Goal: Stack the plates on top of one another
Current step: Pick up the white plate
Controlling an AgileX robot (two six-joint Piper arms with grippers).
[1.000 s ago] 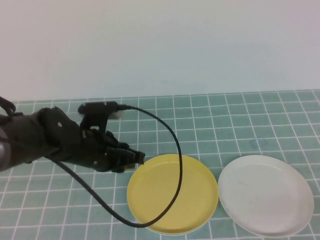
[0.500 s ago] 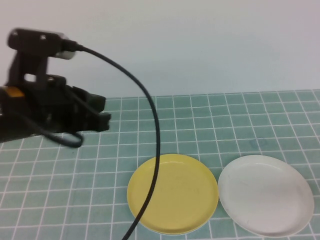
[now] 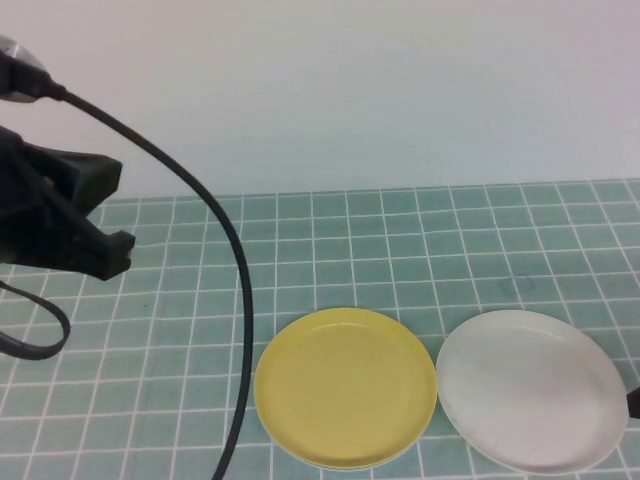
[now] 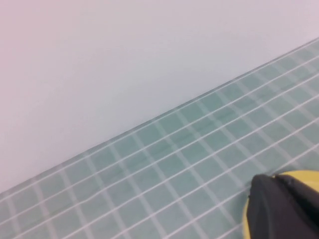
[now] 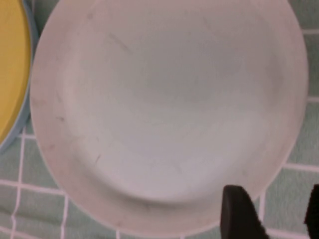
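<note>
The yellow plate [image 3: 345, 388] lies at the front middle of the table. In the right wrist view it [image 5: 10, 64] rests on the light blue plate [image 5: 26, 122], of which only a thin rim shows. The white plate [image 3: 532, 390] lies flat just to its right, apart from it. My left gripper [image 4: 264, 194] is shut and empty, raised high at the far left [image 3: 105, 240], well clear of the plates. My right gripper [image 5: 276, 216] is open at the white plate's [image 5: 164, 104] rim, one finger [image 5: 239, 214] over the rim, the other outside it. In the high view only its tip [image 3: 634, 402] shows.
A green tiled mat [image 3: 450, 250] covers the table, with a plain pale wall [image 3: 350, 90] behind. The left arm's black cable [image 3: 240, 330] hangs down across the mat, left of the yellow plate.
My left gripper has risen from the yellow plate's left rim, up and to the far left, and shut. My right gripper's tip has appeared at the right edge.
</note>
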